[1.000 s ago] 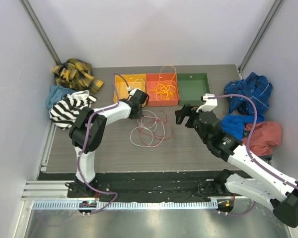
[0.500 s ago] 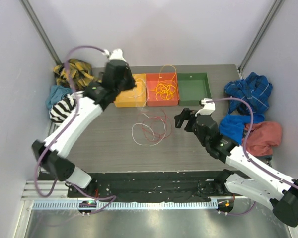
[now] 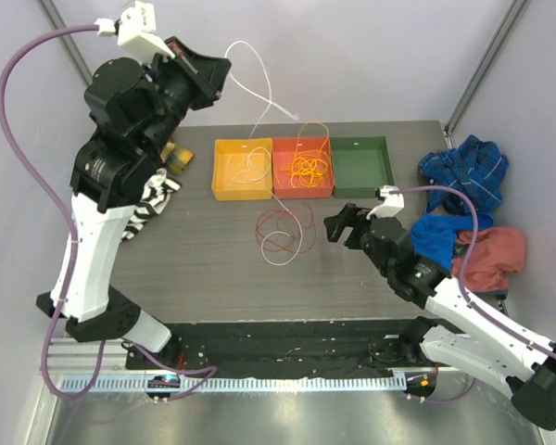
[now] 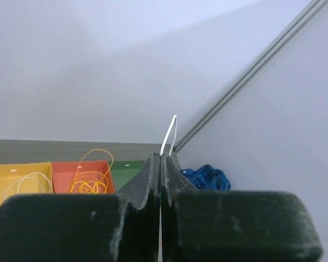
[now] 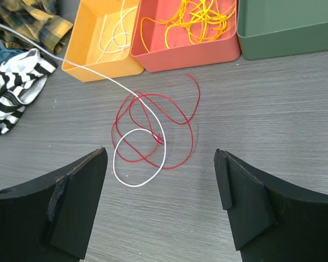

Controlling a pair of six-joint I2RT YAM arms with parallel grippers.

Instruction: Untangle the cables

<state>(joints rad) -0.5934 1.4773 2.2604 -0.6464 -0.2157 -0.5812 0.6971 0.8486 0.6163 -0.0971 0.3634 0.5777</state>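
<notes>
Bright, even, diffuse light falls from above. Shadows are faint, with a soft one under the thin red cable loops [image 5: 153, 131]. Glare whitens the brushed metal floor strip [image 3: 287, 417]. Close to the lens, the left gripper [image 4: 160, 161] blurs, while the thin white cable [image 4: 171, 128] it pinches reads crisp.

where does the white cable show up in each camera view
Top external: the white cable arcs from the raised left gripper down past the trays to a loop on the table.
Left wrist: a short bend of it sticks up between the shut fingers.
Right wrist: it crosses from upper left and ends in a loop at centre.
Shared landmark: the red tray.
</notes>
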